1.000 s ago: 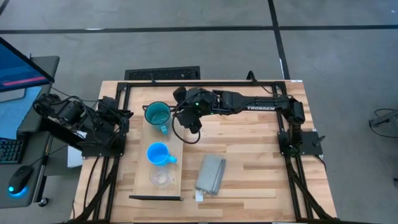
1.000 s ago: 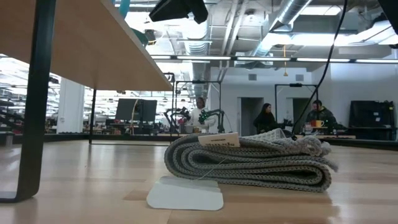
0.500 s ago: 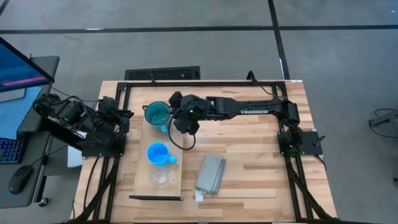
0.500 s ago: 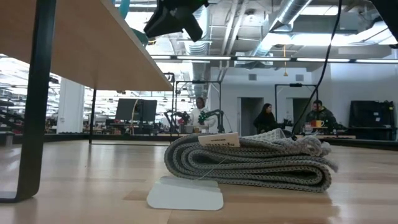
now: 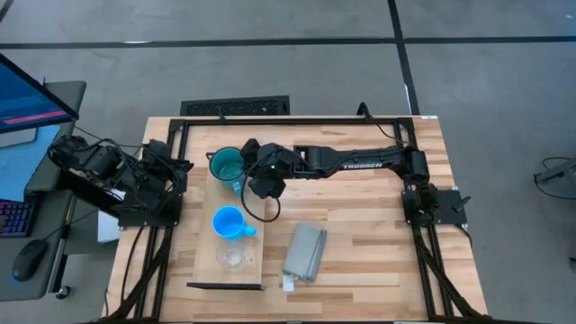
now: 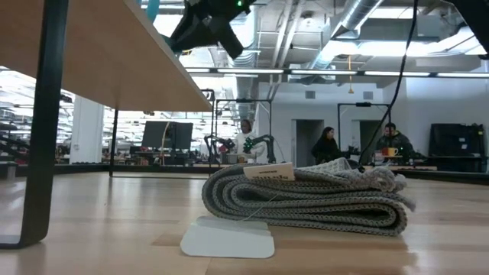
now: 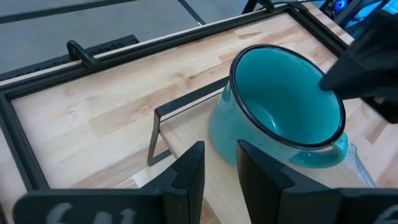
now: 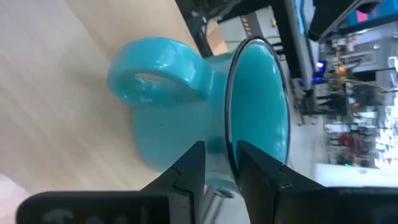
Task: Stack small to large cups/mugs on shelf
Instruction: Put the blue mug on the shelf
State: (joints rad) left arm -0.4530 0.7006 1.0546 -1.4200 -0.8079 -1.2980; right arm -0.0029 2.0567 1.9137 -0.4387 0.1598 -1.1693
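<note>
Left gripper (image 7: pixel 214 165) parked at the table's left edge, left of the teal mug (image 5: pixel 228 165). Fingers narrow, small gap, holding nothing, just aimed at the mug.

Shelf (image 5: pixel 203 255) runs toward the front of the table from the teal mug. Teal mug sits upright on the shelf's far end, handle pointing forward. Blue mug (image 5: pixel 229 222) is on the shelf in front of the teal mug; clear cup (image 5: pixel 230 257) sits further front again. No nesting yet.

Right gripper (image 5: pixel 254 167) is just right of the teal mug, at its rim. In the right wrist view the rim wall (image 8: pixel 231 143) lines up with the narrow gap between the fingers, not clamped that I can see. Whether a finger touches: can't tell.

Risks: gap is wider than the wall but still small, so a slight misalignment could shove or tip the mug. A thin rim pinch may let the mug swing or slip. Grey cloth (image 5: pixel 304 252), right of the teal mug and nearer the front, isn't in the way.
</note>
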